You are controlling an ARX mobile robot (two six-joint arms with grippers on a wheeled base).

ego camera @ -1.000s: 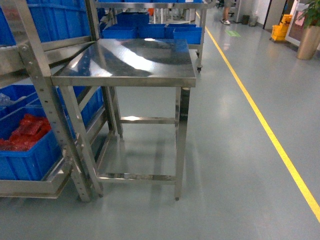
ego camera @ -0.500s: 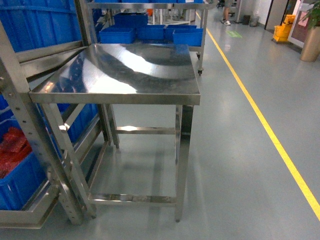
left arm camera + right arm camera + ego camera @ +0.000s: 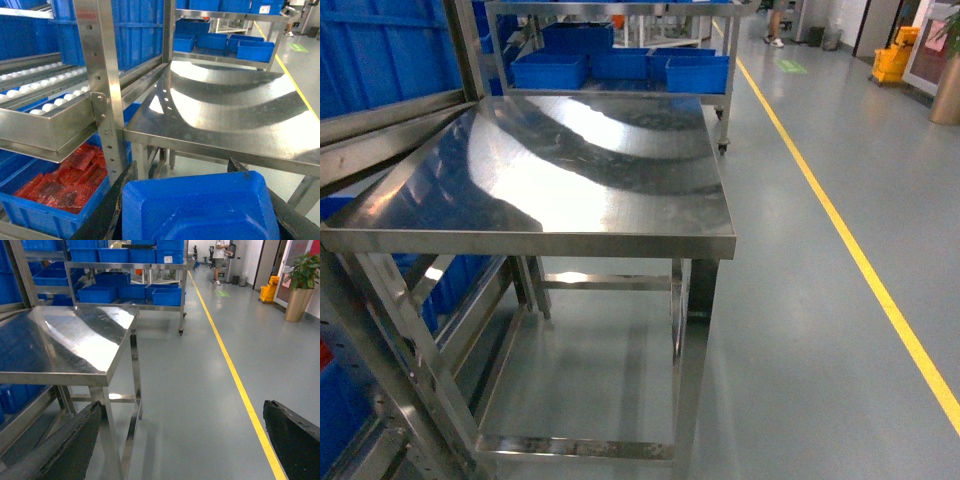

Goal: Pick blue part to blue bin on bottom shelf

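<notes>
Head view: a bare steel table point(image 3: 570, 180) fills the frame beside a rack post point(image 3: 380, 340), grey floor point(image 3: 800, 330) with a yellow line point(image 3: 860, 270) to the right, and neither claw shows. Left wrist view: the left claw point(image 3: 197, 210) pinches a blue part point(image 3: 200, 205) between its dark fingers point(image 3: 112, 210), near the table edge and above a blue bin point(image 3: 45, 215) of red pieces; swinging toward the rack could, I judge, knock the part against the post or table. Right wrist view: the right claw point(image 3: 180, 440) hangs spread and empty over open floor; the target bin cannot be identified.
</notes>
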